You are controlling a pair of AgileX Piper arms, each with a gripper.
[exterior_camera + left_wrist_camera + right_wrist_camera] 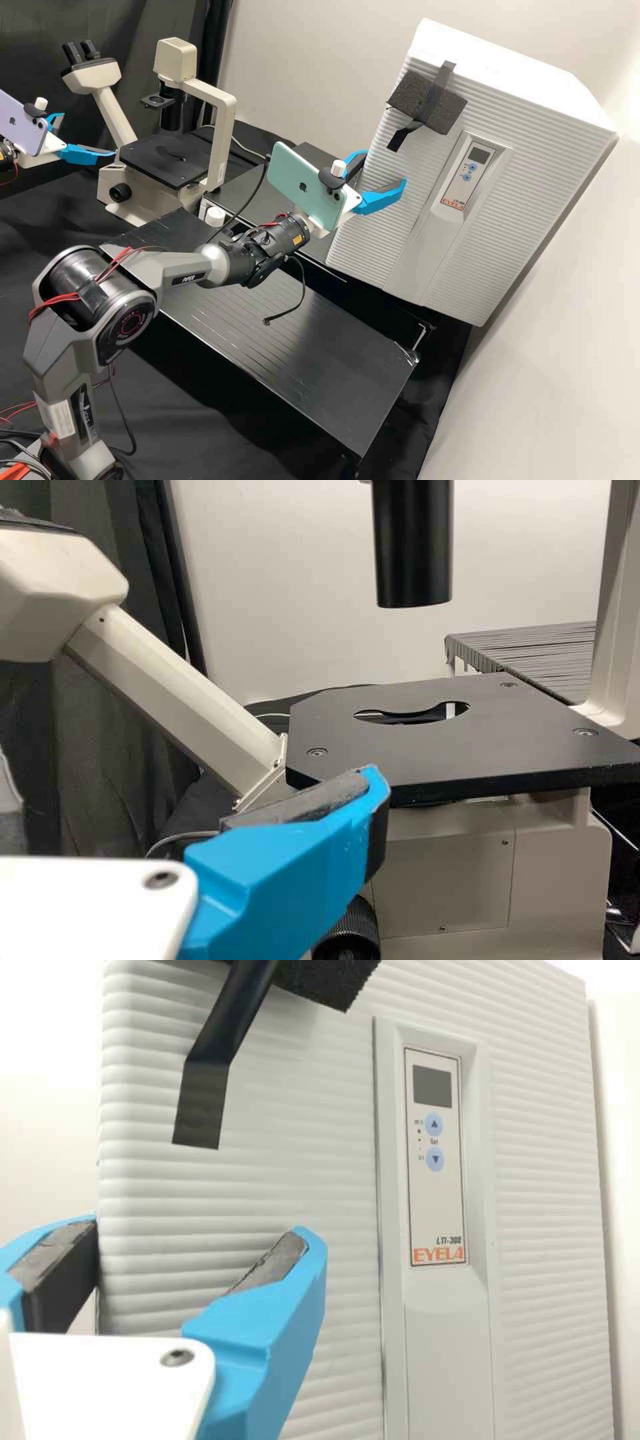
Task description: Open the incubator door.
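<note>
Incubator door (387,223), seemingly shut, stands at the right of the high view. The right end effector (198,1235), spread, is near its side edge; one finger should probably hook that edge lightly, then follow a smooth arc. The left end effector (88,135), also spread, is beside the microscope (168,160).

From high up, one view looks forward and down over the surface (327,373), sharing the microscope (223,133) with my left wrist's nearer view and the incubator (533,200) with my right wrist's.
</note>
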